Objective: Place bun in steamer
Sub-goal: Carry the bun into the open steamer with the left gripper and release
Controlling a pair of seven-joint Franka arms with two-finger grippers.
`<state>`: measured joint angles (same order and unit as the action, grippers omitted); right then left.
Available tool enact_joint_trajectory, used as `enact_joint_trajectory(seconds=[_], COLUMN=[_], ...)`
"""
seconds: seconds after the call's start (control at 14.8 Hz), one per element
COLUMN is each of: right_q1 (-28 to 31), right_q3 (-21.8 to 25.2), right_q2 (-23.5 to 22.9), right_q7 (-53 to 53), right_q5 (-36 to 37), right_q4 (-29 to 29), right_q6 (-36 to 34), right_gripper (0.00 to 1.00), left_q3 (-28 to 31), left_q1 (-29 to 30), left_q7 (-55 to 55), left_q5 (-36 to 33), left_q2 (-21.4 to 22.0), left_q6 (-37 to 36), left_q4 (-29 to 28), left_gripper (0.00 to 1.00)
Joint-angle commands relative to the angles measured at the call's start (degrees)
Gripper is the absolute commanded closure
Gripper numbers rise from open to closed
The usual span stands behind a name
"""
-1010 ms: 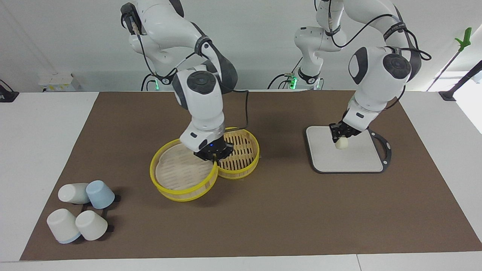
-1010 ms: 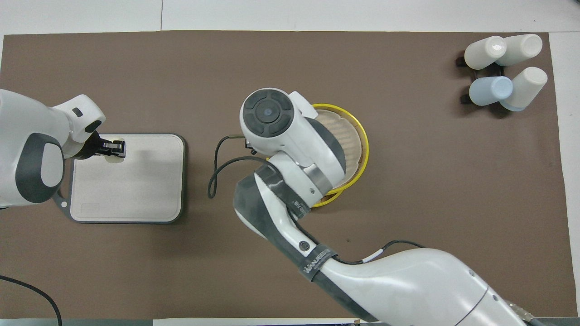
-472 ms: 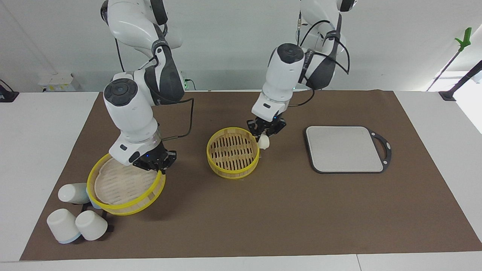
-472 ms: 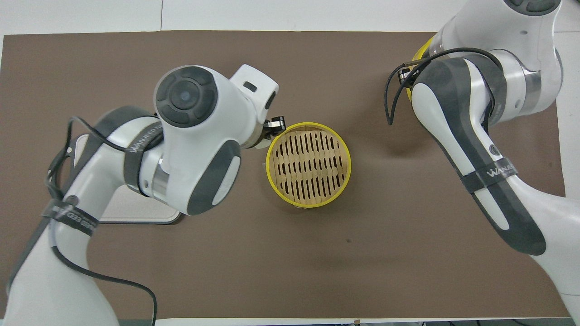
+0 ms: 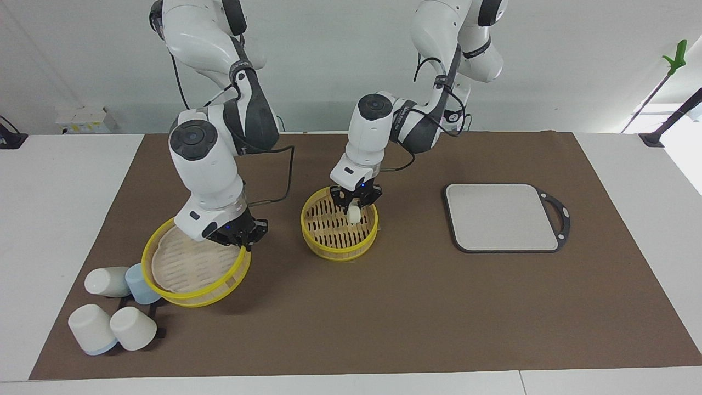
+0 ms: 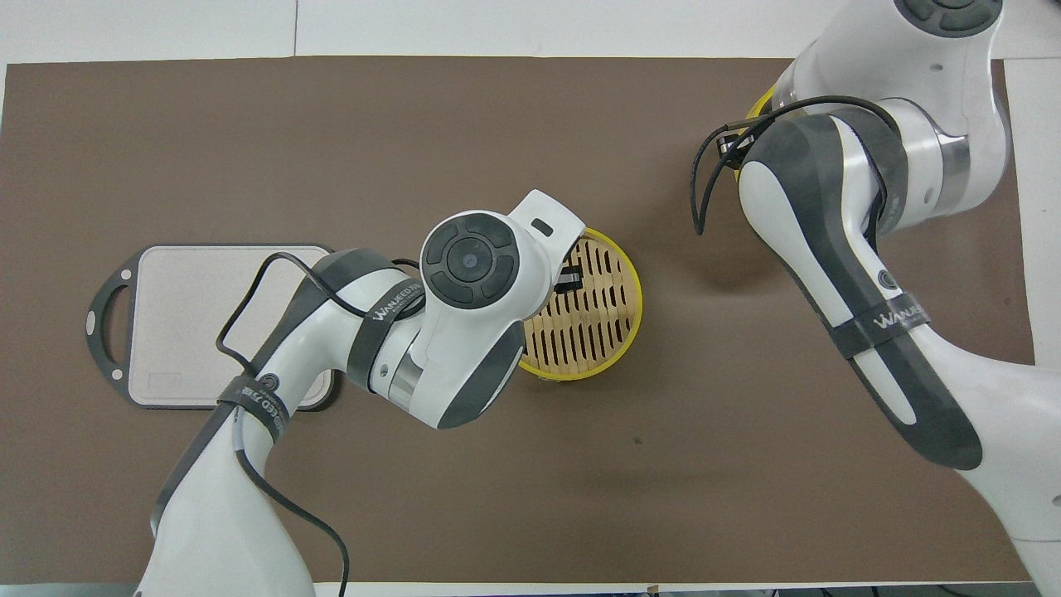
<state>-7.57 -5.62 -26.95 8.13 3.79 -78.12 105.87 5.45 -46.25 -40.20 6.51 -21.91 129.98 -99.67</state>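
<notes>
The steamer [image 5: 339, 241] is a yellow-rimmed bamboo basket with a slatted floor, standing open at the middle of the mat; it also shows in the overhead view [image 6: 597, 323]. My left gripper [image 5: 355, 207] is down inside its rim, shut on the bun [image 5: 355, 215], a small cream-white lump just above or on the slats. In the overhead view the left arm hides the bun and only the left gripper [image 6: 568, 278] shows. My right gripper [image 5: 242, 241] is shut on the rim of the steamer's lid [image 5: 192, 269] and holds it tilted above the mat.
A grey rectangular board [image 5: 502, 216] lies bare toward the left arm's end, seen also from overhead [image 6: 191, 307]. Several upturned cups [image 5: 90, 328] stand at the right arm's end, farther from the robots than the lid, which overlaps a blue cup [image 5: 140, 288].
My left gripper has carried the bun from beside the steamer's rim to inside the basket and lowered it. My right gripper has shifted the lid slightly toward the steamer.
</notes>
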Motion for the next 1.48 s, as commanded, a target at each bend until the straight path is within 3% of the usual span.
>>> enact_joint_trajectory(seconds=[0.0, 0.27, 0.34, 0.47, 0.54, 0.74, 0.88, 1.21, 1.41], right_q1=[0.2, 0.2, 0.3, 0.4, 0.5, 0.5, 0.5, -1.7, -8.7], right_q3=[-0.3, -0.3, -0.3, -0.3, -0.3, -0.3, -0.3, -0.4, -0.3], right_q2=[2.4, 2.5, 2.6, 2.8, 3.0, 3.7, 3.7, 3.8, 4.3], right_q7=[1.4, 1.5, 1.5, 1.3, 1.2, 1.0, 1.3, 5.1, 15.6], right_q5=[0.9, 1.0, 1.1, 1.1, 1.1, 1.1, 1.1, 1.0, 1.0], right_q4=[-2.6, -2.8, -3.2, -3.6, -4.0, -6.1, -6.0, -6.0, -6.1], right_q6=[0.5, 0.5, 0.7, 0.8, 1.4, 3.0, 3.0, 2.9, 2.3], right_gripper=[1.00, 1.00, 1.00, 1.00, 1.00, 1.00, 1.00, 1.00, 1.00], left_q3=[1.1, 1.1, 1.1, 1.1, 1.2, 1.1, 1.1, 1.6, 1.6], left_q1=[-1.2, -1.7, -1.7, -1.9, -2.2, -2.1, -0.4, 10.4, 20.5], left_q7=[-1.1, -1.4, -2.2, -4.7, -6.1, -6.8, -6.1, 5.4, 18.5], left_q5=[-0.7, -0.8, -0.8, -0.8, -0.8, -0.8, -0.7, -0.6, -0.7], left_q2=[-2.4, -3.8, -3.8, -3.8, -3.8, -2.3, 2.4, 16.5, 22.6], left_q6=[2.7, 4.8, 5.7, 5.8, 5.6, 3.8, -1.5, -21.2, -29.3], left_q4=[0.1, -0.3, -0.5, -0.6, -0.5, -0.7, -1.1, -0.9, -0.8], left_gripper=[0.66, 0.64, 0.54, 0.14, 0.00, 0.00, 0.00, 0.00, 0.00])
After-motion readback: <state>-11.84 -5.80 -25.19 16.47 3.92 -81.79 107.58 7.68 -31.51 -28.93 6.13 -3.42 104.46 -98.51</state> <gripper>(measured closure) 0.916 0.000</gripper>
